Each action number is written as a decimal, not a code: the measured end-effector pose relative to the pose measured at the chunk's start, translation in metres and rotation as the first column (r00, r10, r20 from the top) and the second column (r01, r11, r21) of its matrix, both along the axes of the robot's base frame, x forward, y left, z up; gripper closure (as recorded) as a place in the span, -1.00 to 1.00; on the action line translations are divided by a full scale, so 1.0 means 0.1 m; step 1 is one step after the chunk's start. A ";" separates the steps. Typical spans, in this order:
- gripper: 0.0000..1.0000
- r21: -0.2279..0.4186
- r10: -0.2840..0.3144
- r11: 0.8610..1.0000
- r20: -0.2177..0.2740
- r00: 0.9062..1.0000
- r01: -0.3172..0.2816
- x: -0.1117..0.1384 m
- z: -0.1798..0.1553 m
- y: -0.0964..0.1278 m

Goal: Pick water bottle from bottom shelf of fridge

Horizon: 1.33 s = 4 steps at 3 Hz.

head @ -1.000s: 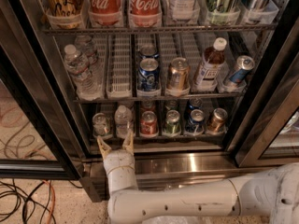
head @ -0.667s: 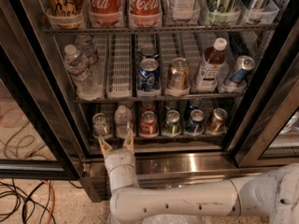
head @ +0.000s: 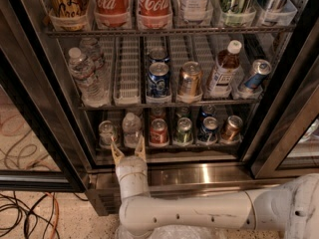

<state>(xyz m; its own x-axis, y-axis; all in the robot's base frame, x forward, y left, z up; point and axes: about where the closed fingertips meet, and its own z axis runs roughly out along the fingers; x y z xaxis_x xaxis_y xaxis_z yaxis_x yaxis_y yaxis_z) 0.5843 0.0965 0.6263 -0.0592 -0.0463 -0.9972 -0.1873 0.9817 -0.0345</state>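
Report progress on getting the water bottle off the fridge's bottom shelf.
Done: the fridge looks open, and the claw is at the front edge of the bottom shelf, lined up with the water bottle.
In hand: the approach. The claw is open, just in front of the bottle and not around it.
Left: push in, close on the bottle, draw it out.

Cola cans cropped above; base of water bottle behind spread claw at bottom shelf
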 end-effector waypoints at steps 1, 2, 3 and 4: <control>-0.32 -0.010 -0.020 1.000 0.003 1.000 0.020 0.10 -0.05 -0.05; -0.32 -0.016 -0.063 0.998 0.002 0.998 0.063 0.28 -0.16 -0.11; -0.32 -0.018 -0.076 0.997 0.000 0.997 0.076 0.35 -0.21 -0.13; -0.30 -0.029 -0.074 0.997 0.000 0.997 0.074 0.49 -0.26 -0.10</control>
